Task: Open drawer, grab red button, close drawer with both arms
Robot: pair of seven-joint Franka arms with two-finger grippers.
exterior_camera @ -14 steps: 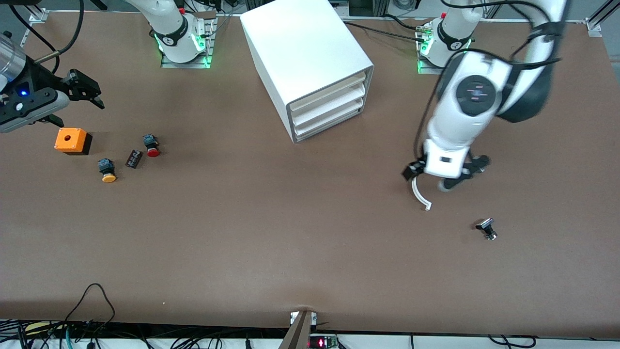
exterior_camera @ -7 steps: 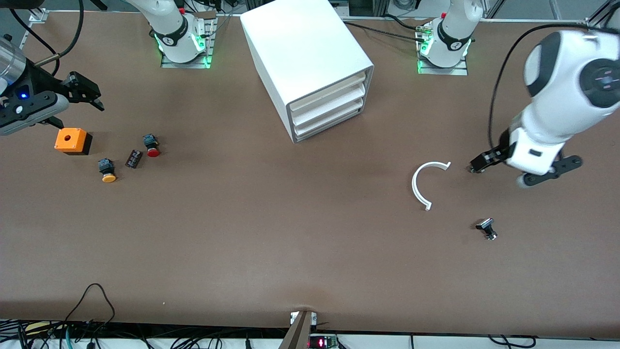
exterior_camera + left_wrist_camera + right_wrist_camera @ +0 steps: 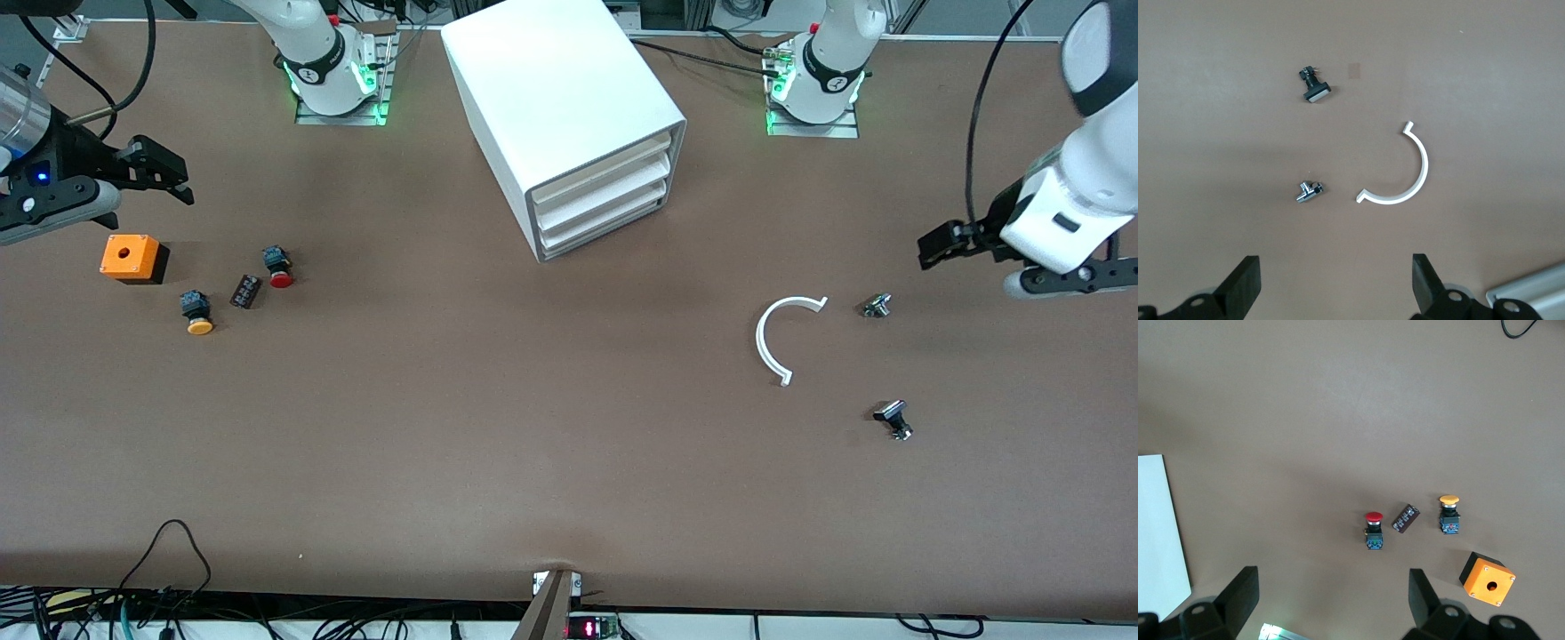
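The white cabinet [image 3: 569,116] stands on the brown desk [image 3: 533,462] between the two arm bases, all three drawers pushed in; the middle drawer [image 3: 600,194] sits flush like the others.

The button [image 3: 278,266] with the red cap lies on its side toward the right arm's end of the desk. Just beside it lies a small dark block [image 3: 245,291], then the yellow-capped button [image 3: 196,313], with the orange box [image 3: 133,258] beside those.

The right gripper [image 3: 160,169] hangs empty over the desk above the orange box, its fingers spread wide.

The left gripper [image 3: 947,246] hangs empty at the left arm's end of the desk, fingers also spread wide. Below it lie a white curved piece [image 3: 770,361], a small metal part [image 3: 877,306] and a black part [image 3: 893,418], the last nearest the front camera.
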